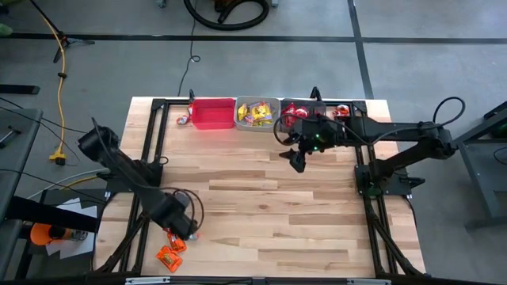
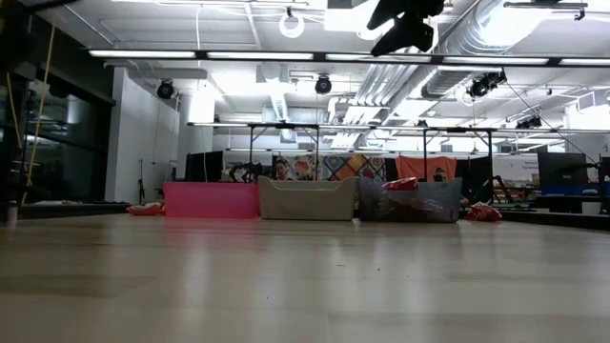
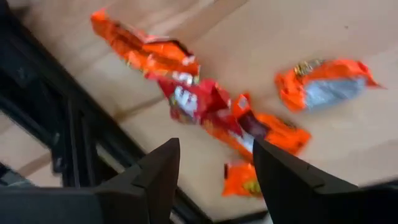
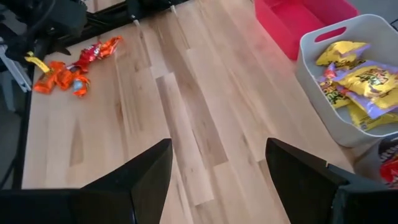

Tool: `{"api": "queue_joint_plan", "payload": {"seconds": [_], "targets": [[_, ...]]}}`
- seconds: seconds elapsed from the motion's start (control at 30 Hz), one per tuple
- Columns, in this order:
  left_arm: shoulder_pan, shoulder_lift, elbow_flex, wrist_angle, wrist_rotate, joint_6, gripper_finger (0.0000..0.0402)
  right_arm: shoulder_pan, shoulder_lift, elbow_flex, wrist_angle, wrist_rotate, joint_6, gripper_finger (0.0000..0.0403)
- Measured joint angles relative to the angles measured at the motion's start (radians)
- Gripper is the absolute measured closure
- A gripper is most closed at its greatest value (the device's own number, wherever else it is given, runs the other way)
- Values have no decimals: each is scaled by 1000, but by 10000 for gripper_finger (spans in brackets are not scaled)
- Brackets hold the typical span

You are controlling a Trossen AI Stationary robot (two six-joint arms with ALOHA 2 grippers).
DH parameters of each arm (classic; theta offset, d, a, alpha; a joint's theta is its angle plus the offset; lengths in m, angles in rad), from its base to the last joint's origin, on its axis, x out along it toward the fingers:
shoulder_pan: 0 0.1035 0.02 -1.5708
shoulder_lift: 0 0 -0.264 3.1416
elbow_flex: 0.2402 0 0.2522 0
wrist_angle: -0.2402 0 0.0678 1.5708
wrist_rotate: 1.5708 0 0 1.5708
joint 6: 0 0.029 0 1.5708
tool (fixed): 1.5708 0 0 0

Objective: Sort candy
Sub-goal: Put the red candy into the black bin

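We found the left gripper (image 1: pixel 188 229) low over the near left corner of the desk (image 1: pixel 261 214), just beside a small heap of candy (image 1: pixel 170 255). From above, that heap read only as a few orange packets. The left wrist view showed more: orange packets (image 3: pixel 323 84) and a red packet (image 3: pixel 198 102) lying loose on the wood, some overlapping. There the gripper's fingers (image 3: pixel 158 171) stood well apart with nothing between them, above the candy and not touching it.

Along the far edge, from left to right, stood a red bin (image 1: pixel 212 113), a pale grey bin (image 1: pixel 273 103) and a dark bin (image 1: pixel 287 107). The high view and the right wrist view both looked into the grey bin and showed yellow packets (image 4: pixel 364 81) inside. The low view saw only the bins' outer walls, though red packets (image 2: pixel 400 184) rose above the dark bin's rim.

The right gripper (image 1: pixel 298 161) hung above the desk in front of the grey and dark bins. Its own wrist view showed its fingers (image 4: pixel 149 174) spread wide and empty over bare wood. The low view caught only part of that arm at the picture's top.
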Motion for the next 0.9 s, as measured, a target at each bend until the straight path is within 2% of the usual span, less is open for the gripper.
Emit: {"api": "queue_joint_plan", "payload": {"seconds": [0.13,0.33,0.47,0.57,0.63,0.7,0.73,0.83,0.9], "targets": [[0,30,-67,26,0,-7,218,-13,0,0,-11,-2,-9,149],[13,13,-181,183,-6,-40,226,-13,0,0,-35,-2,-13,149],[17,13,-210,253,-8,-25,236,-13,0,0,-41,-2,-11,149],[17,7,-209,248,-13,14,270,-13,0,0,-43,-2,-13,149],[17,-13,-196,243,-28,46,315,-13,0,0,-43,-2,-16,149],[17,-52,-179,242,-63,82,370,-14,0,0,-42,-2,-16,149],[21,-81,-167,237,-88,99,384,-13,0,0,-40,-2,-16,149],[49,-184,-116,218,-204,187,384,-13,-1,0,-12,-17,-17,149],[89,-262,-77,212,-322,278,386,-13,-3,0,25,-63,-16,149]]}}
